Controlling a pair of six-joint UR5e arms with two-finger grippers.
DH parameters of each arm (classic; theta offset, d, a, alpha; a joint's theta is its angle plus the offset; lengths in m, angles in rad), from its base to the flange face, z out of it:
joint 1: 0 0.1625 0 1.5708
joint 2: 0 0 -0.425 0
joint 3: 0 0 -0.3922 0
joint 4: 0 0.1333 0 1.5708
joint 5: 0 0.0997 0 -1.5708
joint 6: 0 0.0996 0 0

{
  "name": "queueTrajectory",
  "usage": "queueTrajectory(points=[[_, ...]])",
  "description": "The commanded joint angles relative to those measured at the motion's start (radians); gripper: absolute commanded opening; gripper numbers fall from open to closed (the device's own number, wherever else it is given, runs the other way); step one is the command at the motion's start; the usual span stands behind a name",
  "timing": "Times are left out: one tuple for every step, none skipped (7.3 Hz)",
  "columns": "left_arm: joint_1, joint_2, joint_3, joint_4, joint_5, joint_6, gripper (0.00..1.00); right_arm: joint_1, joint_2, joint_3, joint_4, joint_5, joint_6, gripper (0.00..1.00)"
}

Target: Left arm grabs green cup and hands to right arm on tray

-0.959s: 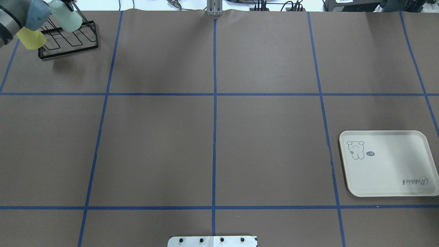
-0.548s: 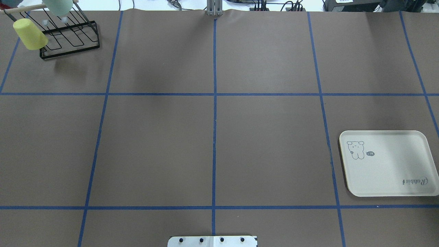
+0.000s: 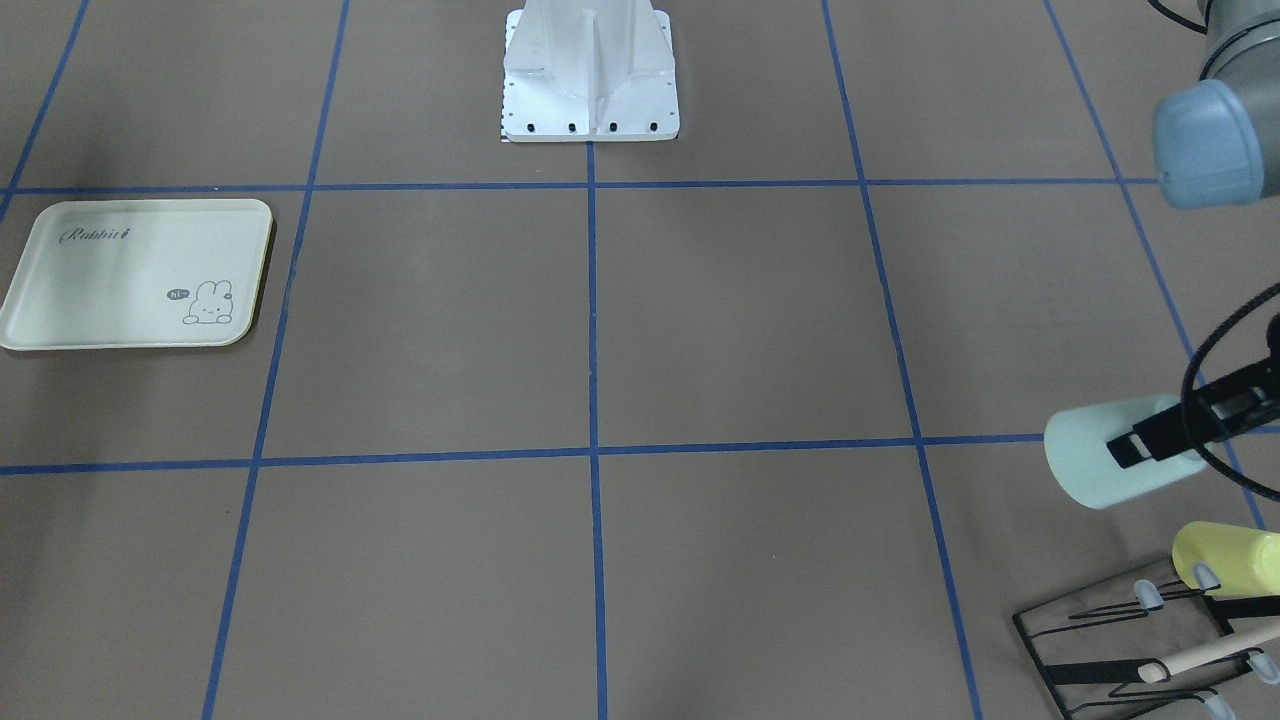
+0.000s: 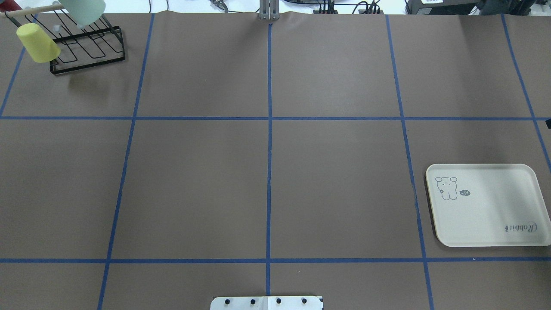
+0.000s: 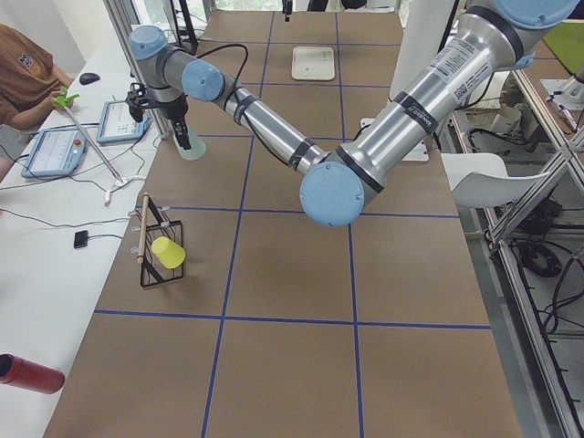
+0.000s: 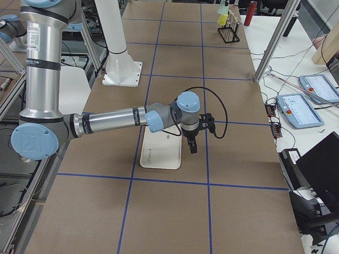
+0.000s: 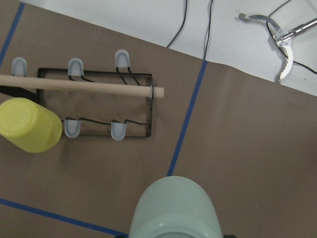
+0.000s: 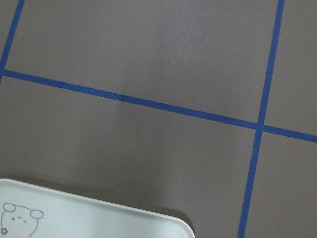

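My left gripper is shut on the pale green cup, which it holds upside down in the air just off the black wire rack. In the overhead view the green cup shows, at the top left edge. The left wrist view has the green cup at its bottom edge. The cream tray lies flat at the table's right. In the right side view my right gripper hangs over the tray's far edge, and I cannot tell whether it is open or shut.
A yellow cup sits tilted on the black wire rack, which carries a wooden rod. The robot's white base stands at mid-table. A person sits at the side bench by tablets.
The left arm's joint has left the overhead view's top left corner. The green cup has come off the rack and shifted slightly right. The yellow cup stays on the rack.
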Motion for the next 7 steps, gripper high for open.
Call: queueTrajectory(points=[[0.085, 0.013, -0.128, -0.046, -0.161, -0.287, 0.00, -0.014, 0.069, -0.002, -0.001, 0.063, 0.122, 1.00], [0.134, 0.013, -0.160, -0.116, -0.163, -0.379, 0.00, -0.026, 0.118, -0.002, -0.001, 0.077, 0.209, 1.00], [0.181, 0.013, -0.185, -0.223, -0.161, -0.527, 0.00, -0.053, 0.178, 0.001, -0.001, 0.098, 0.308, 1.00], [0.208, 0.011, -0.184, -0.373, -0.158, -0.697, 0.00, -0.079, 0.230, 0.001, 0.030, 0.133, 0.448, 1.00], [0.231, 0.013, -0.168, -0.548, -0.148, -0.868, 0.00, -0.101, 0.240, -0.003, 0.145, 0.144, 0.593, 1.00], [0.258, 0.008, -0.142, -0.668, -0.104, -1.006, 0.00, -0.110, 0.238, -0.024, 0.280, 0.146, 0.736, 0.99], [0.328, 0.001, -0.147, -0.763, 0.018, -1.112, 0.00, -0.136, 0.243, -0.023, 0.379, 0.148, 0.853, 0.99]])
